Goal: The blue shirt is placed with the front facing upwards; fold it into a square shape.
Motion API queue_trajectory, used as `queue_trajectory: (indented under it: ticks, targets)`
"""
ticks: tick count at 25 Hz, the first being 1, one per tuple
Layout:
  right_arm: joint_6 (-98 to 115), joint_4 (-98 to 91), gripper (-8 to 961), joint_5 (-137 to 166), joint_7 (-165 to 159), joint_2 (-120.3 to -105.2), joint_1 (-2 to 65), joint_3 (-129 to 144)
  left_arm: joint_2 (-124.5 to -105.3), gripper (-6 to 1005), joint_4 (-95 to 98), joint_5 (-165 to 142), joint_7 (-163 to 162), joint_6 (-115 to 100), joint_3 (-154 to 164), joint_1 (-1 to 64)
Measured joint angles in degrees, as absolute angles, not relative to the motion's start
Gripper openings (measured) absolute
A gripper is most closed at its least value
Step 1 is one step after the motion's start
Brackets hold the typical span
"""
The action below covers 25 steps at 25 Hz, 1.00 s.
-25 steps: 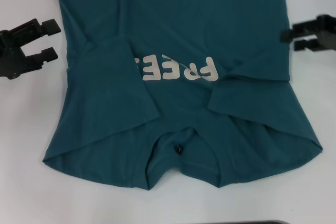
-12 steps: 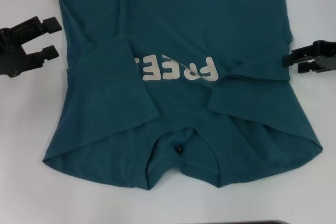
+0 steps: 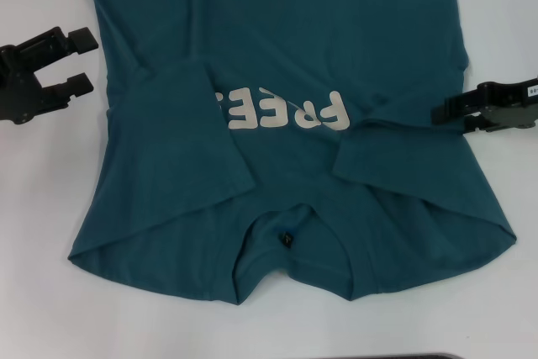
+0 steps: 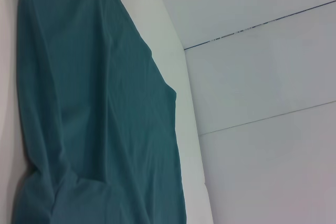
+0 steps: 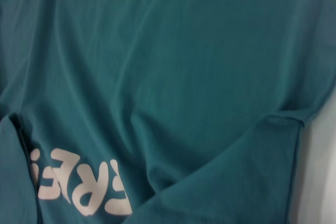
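Note:
The blue shirt [image 3: 286,48] lies flat on the white table, collar toward me, with off-white block letters [image 3: 286,112] on the chest. Both short sleeves are folded inward over the body. My left gripper [image 3: 82,61] is open and hangs over bare table just off the shirt's left edge. My right gripper [image 3: 445,114] is at the shirt's right edge, its fingertips over the cloth beside the folded sleeve [image 3: 395,157]; its jaws stand slightly apart. The left wrist view shows the shirt's side [image 4: 94,119]. The right wrist view shows the chest and letters [image 5: 84,187].
White table [image 3: 34,224] surrounds the shirt on the left, right and near sides. A dark strip [image 3: 403,356] shows at the near table edge. Beyond the table edge the left wrist view shows pale floor tiles [image 4: 262,103].
My right gripper has moved down and leftward, from off the shirt's right edge to over that edge near the folded sleeve. The left gripper and the shirt have stayed still.

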State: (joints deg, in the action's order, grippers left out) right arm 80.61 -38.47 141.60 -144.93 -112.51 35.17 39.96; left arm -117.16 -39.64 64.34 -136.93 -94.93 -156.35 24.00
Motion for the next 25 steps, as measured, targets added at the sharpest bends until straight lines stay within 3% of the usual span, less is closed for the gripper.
queue_trajectory:
  ticks: [11, 24, 25]
  targets:
    - [79.8, -38.48, 516, 140.05, -144.68, -113.32, 35.63, 39.57, -117.24, 935, -38.94, 64.33, -136.58, -94.74, -156.36, 23.89]
    - [81.59, -39.0, 484, 140.04, -144.98, -112.76, 35.55, 39.46, -117.15, 935, -38.93, 64.33, -136.59, -94.74, -156.35, 24.07]
    - [81.59, -39.0, 434, 140.09, -144.98, -112.73, 35.56, 39.46, -117.15, 935, -38.93, 64.33, -136.59, -94.74, -156.36, 24.07]
